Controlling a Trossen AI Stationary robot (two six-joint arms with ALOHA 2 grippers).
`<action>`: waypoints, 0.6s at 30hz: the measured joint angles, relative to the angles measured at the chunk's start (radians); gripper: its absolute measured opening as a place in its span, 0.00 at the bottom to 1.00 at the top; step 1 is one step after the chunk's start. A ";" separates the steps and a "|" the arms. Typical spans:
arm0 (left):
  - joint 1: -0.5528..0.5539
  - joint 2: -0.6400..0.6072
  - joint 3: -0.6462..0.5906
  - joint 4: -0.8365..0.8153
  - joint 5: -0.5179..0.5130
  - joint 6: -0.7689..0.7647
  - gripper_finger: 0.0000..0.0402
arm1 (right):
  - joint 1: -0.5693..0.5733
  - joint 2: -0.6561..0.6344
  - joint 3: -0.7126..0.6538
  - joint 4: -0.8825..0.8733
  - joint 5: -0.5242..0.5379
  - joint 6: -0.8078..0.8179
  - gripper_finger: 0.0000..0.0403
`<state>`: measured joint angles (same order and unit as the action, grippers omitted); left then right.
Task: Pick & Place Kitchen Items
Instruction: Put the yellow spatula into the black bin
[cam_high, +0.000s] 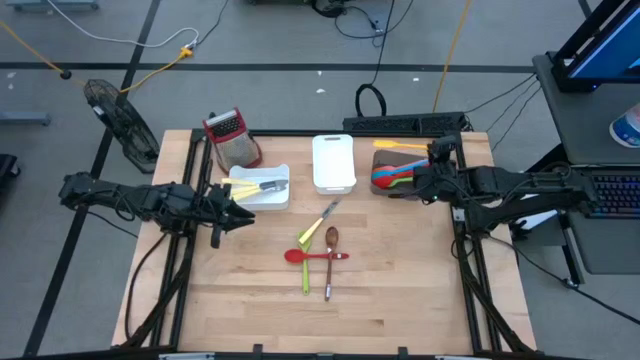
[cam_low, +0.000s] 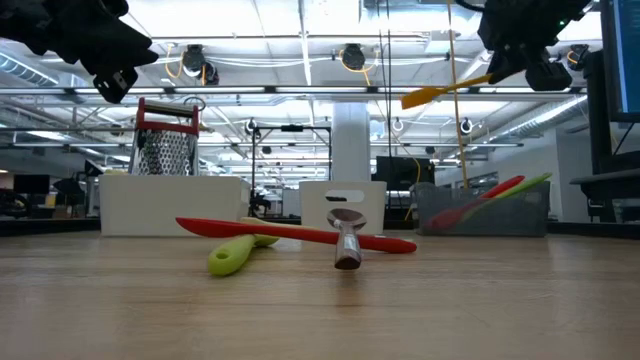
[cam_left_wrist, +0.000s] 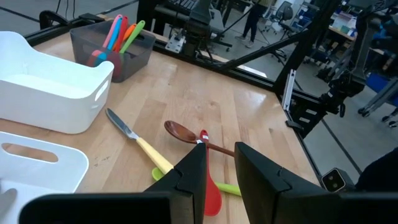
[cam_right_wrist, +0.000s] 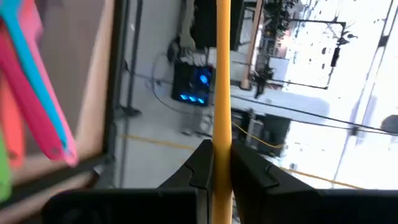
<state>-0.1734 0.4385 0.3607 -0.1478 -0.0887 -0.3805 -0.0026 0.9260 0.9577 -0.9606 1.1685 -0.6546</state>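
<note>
My right gripper (cam_right_wrist: 222, 149) is shut on an orange spatula (cam_high: 400, 146), held high over the dark tray (cam_high: 392, 186) at the table's far right; in the low view the spatula (cam_low: 450, 92) is well above the table. Pink, blue, red and green utensils (cam_high: 390, 176) stand in that tray. My left gripper (cam_left_wrist: 221, 177) is open and empty, above the table beside the near white tray (cam_high: 262, 187). A yellow-handled knife (cam_high: 322, 222), a brown spoon (cam_high: 331, 245), a red spatula (cam_high: 315, 256) and a green stick (cam_high: 306, 268) lie crossed at the table's middle. My right gripper pinches the orange spatula's slim handle (cam_right_wrist: 222, 134) between its two fingers, near the end away from the blade (cam_low: 420, 98). The fingers come roughly level from the table's right and lie along the handle, which sticks out ahead of them. The spatula is lifted clear, its blade end slightly lower.
A red-topped metal grater (cam_high: 232, 138) stands at the far left. A second white tray (cam_high: 333, 162) sits at the far middle. The near white tray holds a yellow and metal utensil (cam_high: 258, 186). Bare wood lies along the table's near half.
</note>
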 joint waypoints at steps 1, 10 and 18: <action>0.000 0.000 0.000 0.000 0.000 0.000 0.21 | -0.005 0.000 0.000 -0.011 0.016 -0.021 0.06; 0.000 0.000 0.000 0.000 0.000 0.006 0.21 | -0.044 0.000 0.000 -0.043 0.062 -0.225 0.07; 0.000 0.000 0.000 -0.009 -0.047 0.010 0.21 | -0.075 0.000 -0.007 -0.075 -0.003 -0.283 0.06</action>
<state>-0.1734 0.4385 0.3607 -0.1572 -0.1356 -0.3706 -0.0774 0.9260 0.9508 -1.0358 1.1656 -0.9372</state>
